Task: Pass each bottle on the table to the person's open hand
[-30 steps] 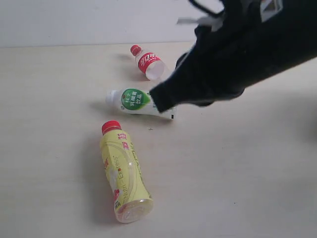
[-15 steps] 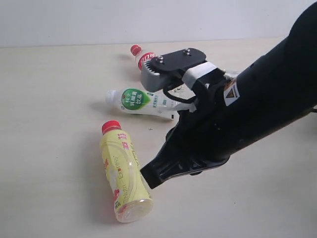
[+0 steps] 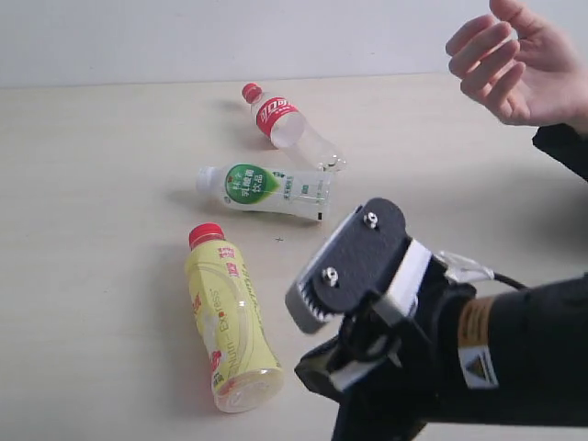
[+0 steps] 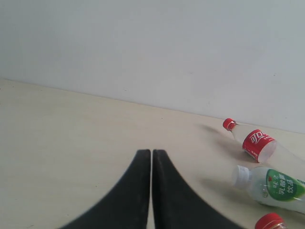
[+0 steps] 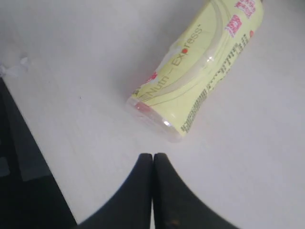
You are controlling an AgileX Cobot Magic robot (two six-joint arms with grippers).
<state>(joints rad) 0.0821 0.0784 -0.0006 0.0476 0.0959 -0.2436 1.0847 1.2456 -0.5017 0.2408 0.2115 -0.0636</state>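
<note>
Three bottles lie on their sides on the table (image 3: pixel 110 184): the clear one with red label and cap (image 3: pixel 280 118) at the back, the green-white labelled one (image 3: pixel 266 188) in the middle, and the yellow one with red cap (image 3: pixel 230 317) nearest. The person's open hand (image 3: pixel 514 64) hovers at the upper right, empty. My right gripper (image 3: pixel 310 369) is shut and empty, just right of the yellow bottle's base (image 5: pixel 157 117); its tips (image 5: pixel 153 155) stop short of it. My left gripper (image 4: pixel 152 151) is shut, empty, and left of the bottles (image 4: pixel 257 143).
The right arm's wrist block (image 3: pixel 354 266) and black forearm (image 3: pixel 514 367) fill the lower right of the exterior view. A pale wall (image 3: pixel 184 37) runs behind the table. In the right wrist view the table's edge meets a dark area (image 5: pixel 19 171).
The right arm has swung from above the green-white bottle toward the front, its shut gripper ending beside the yellow bottle's base. The person's hand has come into sight at upper right.
</note>
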